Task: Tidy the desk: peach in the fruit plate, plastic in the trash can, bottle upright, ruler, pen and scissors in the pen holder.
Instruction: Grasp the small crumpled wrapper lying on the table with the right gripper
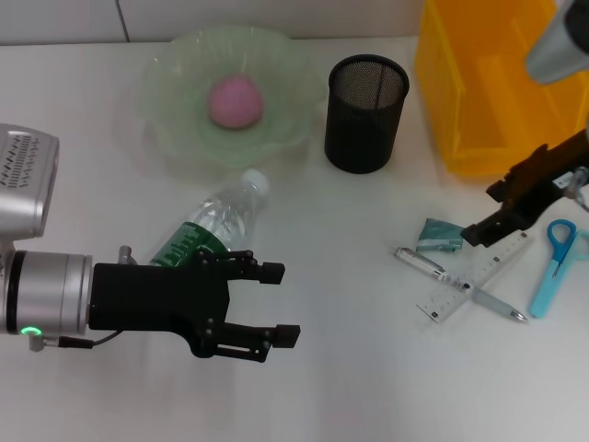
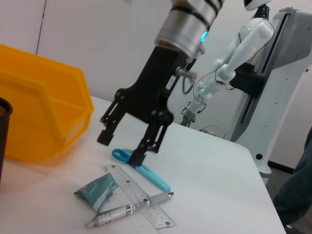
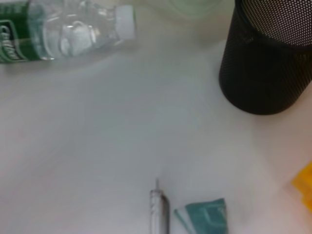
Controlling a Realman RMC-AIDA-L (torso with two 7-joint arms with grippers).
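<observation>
Over ruler — right gripper, jaws open; left gripper level.

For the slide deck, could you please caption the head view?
Peach already in fruit plate; open left gripper beside the lying bottle, open right gripper above the ruler.

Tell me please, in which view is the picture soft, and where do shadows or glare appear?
Right wrist view: soft all over, so the pen and the bottle have blurred edges. Head view: sharper; the left gripper throws only a faint shadow on the table, and the light is even. Left wrist view: the right gripper is blurred, with no strong glare.
</observation>
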